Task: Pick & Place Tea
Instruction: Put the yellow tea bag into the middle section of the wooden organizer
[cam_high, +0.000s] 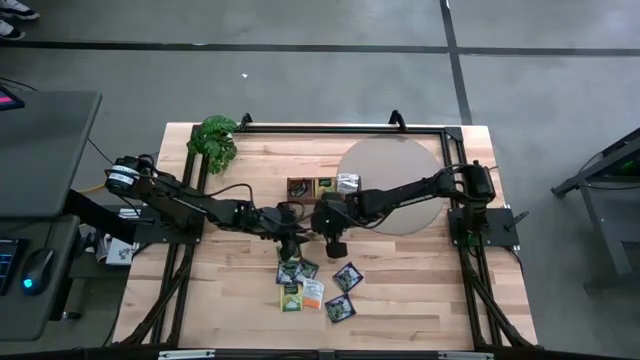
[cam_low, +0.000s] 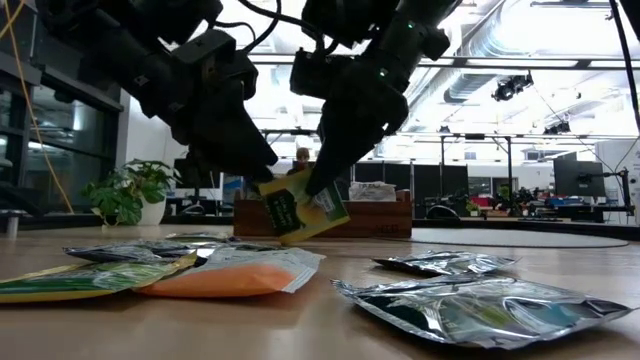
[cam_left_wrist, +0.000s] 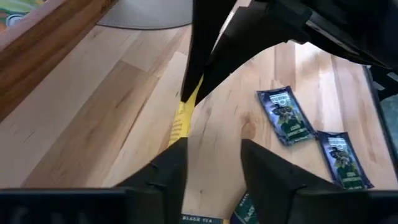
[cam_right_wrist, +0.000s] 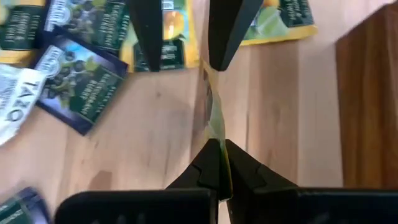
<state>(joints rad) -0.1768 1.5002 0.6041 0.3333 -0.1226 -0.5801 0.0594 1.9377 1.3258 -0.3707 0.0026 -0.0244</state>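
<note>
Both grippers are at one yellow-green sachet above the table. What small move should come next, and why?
Probably the right gripper should lift the yellow-green sachet and carry it toward the wooden tray. The right gripper's fingers are shut on one edge of it, while the left gripper stands open at the other edge, so the handover looks done. The left one should back off a little first.

Two dark arms work over one wooden tray (cam_high: 300, 186), one grey round mat (cam_high: 400, 170) and one leafy plant (cam_high: 214, 140). At least seven tea sachets (cam_high: 312, 291) lie loose on the table, one yellow sachet (cam_low: 300, 212) hangs between the grippers.
</note>
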